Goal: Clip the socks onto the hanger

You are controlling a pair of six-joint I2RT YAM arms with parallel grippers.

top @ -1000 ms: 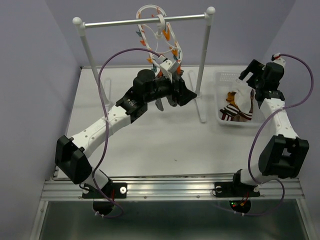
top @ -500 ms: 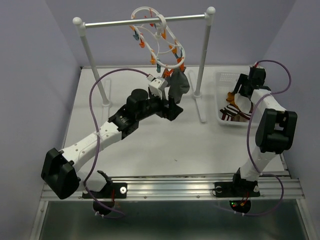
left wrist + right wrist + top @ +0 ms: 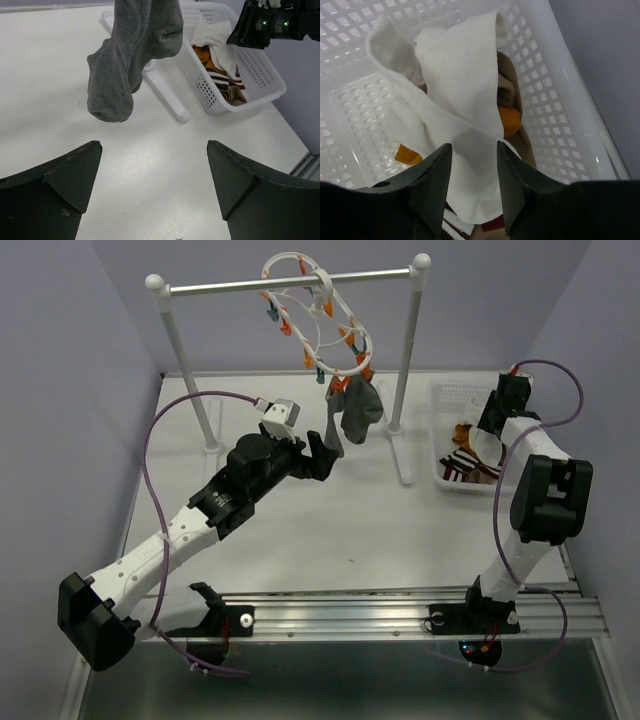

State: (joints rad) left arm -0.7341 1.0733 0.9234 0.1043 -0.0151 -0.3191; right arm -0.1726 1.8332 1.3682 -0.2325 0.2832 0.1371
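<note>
At the table's 12 o'clock, the hanger [image 3: 318, 325] hangs on the rail [image 3: 230, 284], and a grey sock [image 3: 358, 410] dangles from a clip at its 5 o'clock edge. The left gripper [image 3: 322, 452], spread wide and empty, has drawn back toward 8 o'clock from just under that sock. At 3 o'clock the right gripper [image 3: 472, 147] sits low in the basket [image 3: 448, 396], its jaws straddling a white sock [image 3: 455, 75]; whether they pinch it cannot be told.

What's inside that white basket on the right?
The basket holds a white sock on top, with an orange sock, a brown sock and a striped sock peeking out beneath. Anything deeper under the white one is covered.
</note>
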